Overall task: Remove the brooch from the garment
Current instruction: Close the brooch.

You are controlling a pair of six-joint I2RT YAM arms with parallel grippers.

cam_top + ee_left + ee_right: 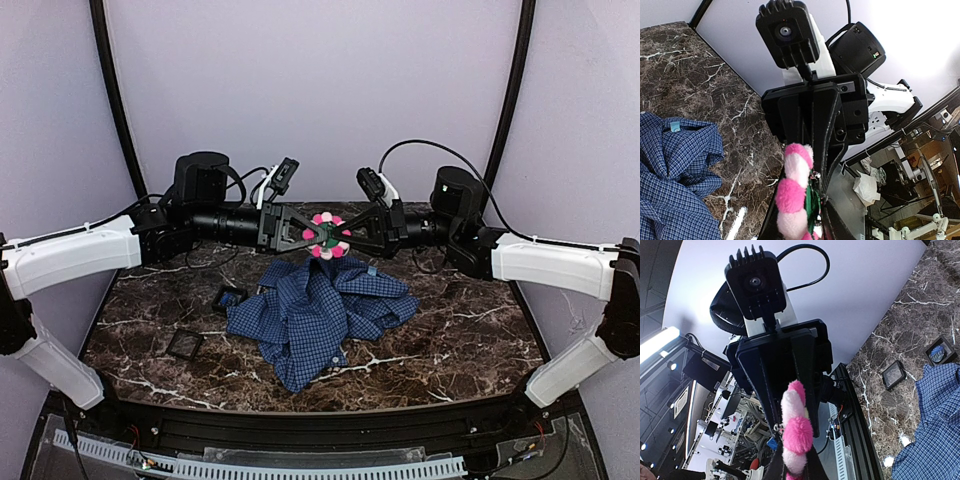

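The brooch [328, 235], a pink and pale-pink fluffy flower with a dark green centre, hangs in the air above the garment [310, 315]. It does not touch the cloth. My left gripper [318, 236] and right gripper [340, 236] meet at it from either side, both shut on it. Seen edge-on in the left wrist view, the brooch [795, 195] shows a green back between black fingers. The right wrist view has the brooch [797, 430] edge-on too. The blue checked garment [675, 170] lies crumpled on the table, its light-blue tag [372, 269] showing.
Two small black square trays [229, 297] [185, 345] lie on the dark marble table [460, 330], left of the shirt. A black rail [300, 430] runs along the near edge. Both arms stretch inward, well above the table.
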